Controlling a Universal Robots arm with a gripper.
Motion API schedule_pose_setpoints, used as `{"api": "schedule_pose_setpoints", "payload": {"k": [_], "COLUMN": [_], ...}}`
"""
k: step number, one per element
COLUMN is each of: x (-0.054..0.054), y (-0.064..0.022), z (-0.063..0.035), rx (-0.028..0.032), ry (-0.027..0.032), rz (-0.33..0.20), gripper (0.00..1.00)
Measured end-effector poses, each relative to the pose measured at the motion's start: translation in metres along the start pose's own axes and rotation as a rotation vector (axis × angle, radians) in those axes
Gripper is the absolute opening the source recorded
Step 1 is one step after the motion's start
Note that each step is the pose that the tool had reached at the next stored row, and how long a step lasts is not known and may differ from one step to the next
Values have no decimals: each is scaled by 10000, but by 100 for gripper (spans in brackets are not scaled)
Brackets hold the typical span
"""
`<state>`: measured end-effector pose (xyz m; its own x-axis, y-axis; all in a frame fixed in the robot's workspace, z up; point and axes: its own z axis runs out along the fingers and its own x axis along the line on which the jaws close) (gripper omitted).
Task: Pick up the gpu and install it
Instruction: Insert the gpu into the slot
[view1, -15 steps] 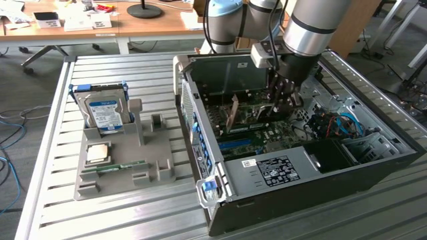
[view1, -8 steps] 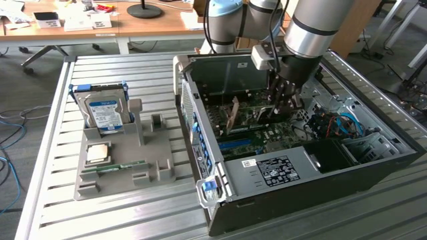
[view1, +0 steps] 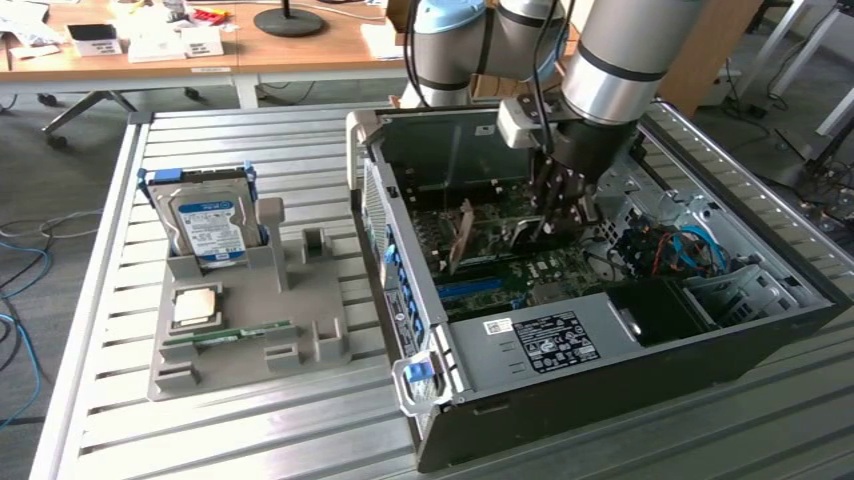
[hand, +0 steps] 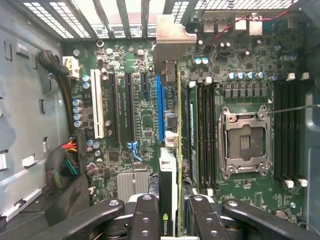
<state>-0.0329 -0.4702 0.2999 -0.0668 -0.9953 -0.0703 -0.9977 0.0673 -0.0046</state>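
Slatted metal table (view1: 240, 150) in a workshop, with a wooden desk (view1: 307, 45) behind. Exterior view, item one: grey holder (view1: 307, 330) at the exterior view's left, containing a hard drive (view1: 214, 225) stood upright, a square processor chip (view1: 196, 305) lying flat and a memory stick (view1: 240, 335) standing on its long edge near the holder's front edge. Item two: open computer case (view1: 587, 400) lying on its side at the exterior view's right, containing a motherboard (view1: 534, 270), a labelled power supply (view1: 561, 340) and blue cables (view1: 694, 245). Gripper (view1: 558, 215) hangs from the arm inside the case, pointing straight down over the motherboard, well apart from the holder. Wrist view: fingers (hand: 145, 217) are drawn in close on either face of the gpu (hand: 169, 170) and clamp it edge-on. The card sits directly below the gripper, upright on its long edge. Its long axis runs away from the fingers toward the case's vented rear wall (hand: 100, 15), with the silver bracket (hand: 172, 37) at that far end. Blue expansion slot (hand: 160, 105) lies parallel to the card and just beside its line, with black slots (hand: 129, 110) and a white slot (hand: 96, 105) further off on that side; memory slots (hand: 205, 130) and a bare processor socket (hand: 245, 142) lie on the other. Judgement: the card is aligned lengthwise with the blue slot; whether its lower edge touches the slot cannot be told.
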Motion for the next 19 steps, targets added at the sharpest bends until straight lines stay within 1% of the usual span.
{"api": "schedule_pose_setpoints", "payload": {"k": [5,7,8,10,11,13,19], "x": [2,3,5,12,15,18,18], "y": [9,32,49,151,171,176,179], "z": [12,16,17,18,47,82,85], "rx": [-1,0,0,0,0,0,-1], "ry": [3,-1,-1,0,1,0,1], "rz": [0,1,0,0,-2,0,0], "gripper": [27,27,27,27,27,27,27]}}
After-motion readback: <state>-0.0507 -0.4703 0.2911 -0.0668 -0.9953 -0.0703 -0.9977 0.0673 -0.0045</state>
